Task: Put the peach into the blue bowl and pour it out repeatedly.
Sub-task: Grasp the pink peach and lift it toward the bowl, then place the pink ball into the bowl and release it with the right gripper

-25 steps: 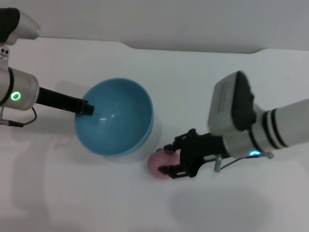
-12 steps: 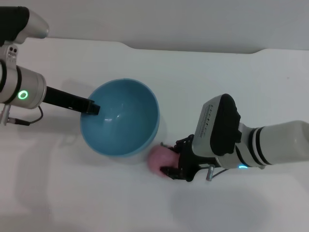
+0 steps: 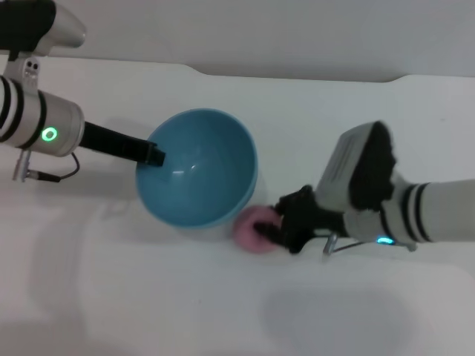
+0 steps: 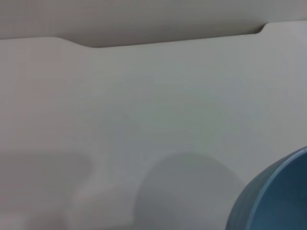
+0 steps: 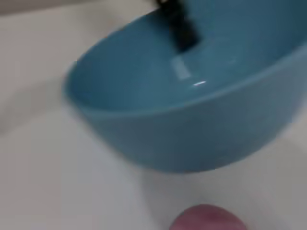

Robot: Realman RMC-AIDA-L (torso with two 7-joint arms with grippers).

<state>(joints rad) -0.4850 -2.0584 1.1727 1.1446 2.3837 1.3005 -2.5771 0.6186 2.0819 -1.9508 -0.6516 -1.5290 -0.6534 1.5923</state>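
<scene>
The blue bowl [image 3: 199, 169] is tilted, and my left gripper [image 3: 154, 155] is shut on its left rim, one dark finger showing inside. The pink peach [image 3: 251, 225] lies just off the bowl's lower right side, well away from the wall. My right gripper [image 3: 276, 226] reaches in from the right, its black fingers closing on the peach. In the right wrist view the bowl [image 5: 192, 96] fills about half the frame, with the peach [image 5: 206, 220] at the edge. The left wrist view shows a slice of the bowl [image 4: 276, 196].
A white table [image 3: 148, 297] carries everything. Its far edge meets a grey wall [image 3: 297, 30] at the back. My right arm's grey body [image 3: 386, 200] lies across the table's right side.
The left arm has carried the bowl to the right and slightly away. The right gripper has closed in on the peach and shifted it up toward the bowl.
</scene>
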